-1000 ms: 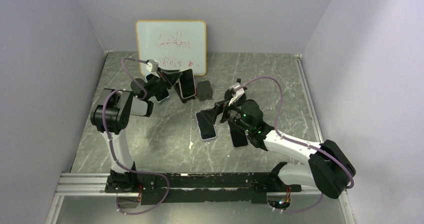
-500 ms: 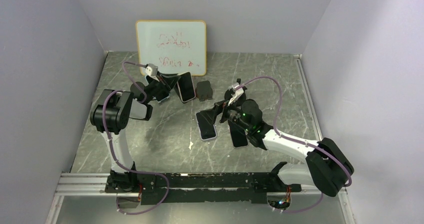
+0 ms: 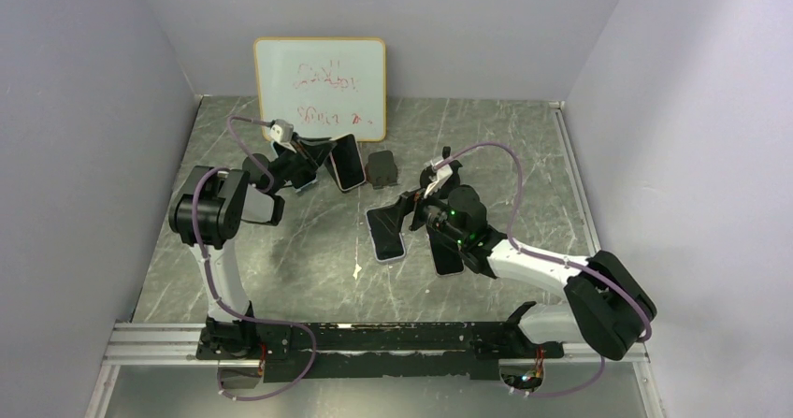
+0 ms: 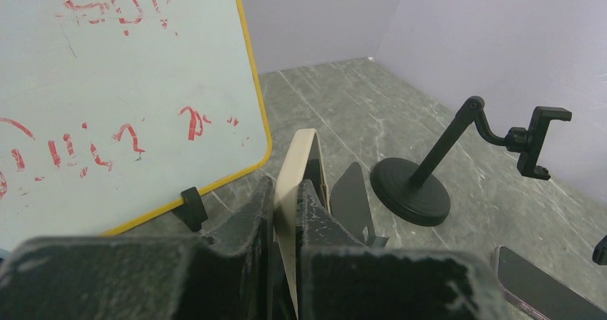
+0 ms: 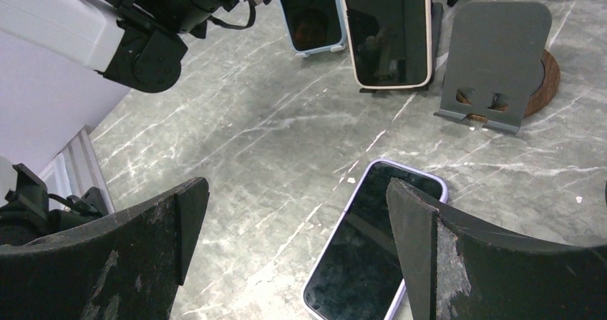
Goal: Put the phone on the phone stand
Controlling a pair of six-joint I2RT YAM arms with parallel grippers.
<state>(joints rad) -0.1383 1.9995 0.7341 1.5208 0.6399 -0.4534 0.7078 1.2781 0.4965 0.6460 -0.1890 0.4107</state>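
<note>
Top external, compared with a second ago: left gripper [image 3: 313, 161] has shifted a little. The cream phone [image 3: 348, 163] it carries now leans at a stronger slant, just left of the empty phone stand [image 3: 382, 168]. The right arm has barely moved.

Left wrist: fingers [image 4: 254, 212] are clenched on the cream phone's edge [image 4: 304, 155], with the empty stand's grey plate [image 4: 351, 195] just beyond and the whiteboard [image 4: 107, 84] behind.

Right wrist: right gripper [image 5: 297, 191] is spread wide, holding nothing, hovering over a purple phone [image 5: 365, 255] lying flat on the table. The cream phone [image 5: 386, 30] rests on its own dark stand, beside the empty one.

Judgement: this is final alignment. The phone is already on a stand and can be released where it is. Placement is not yet done.
</note>
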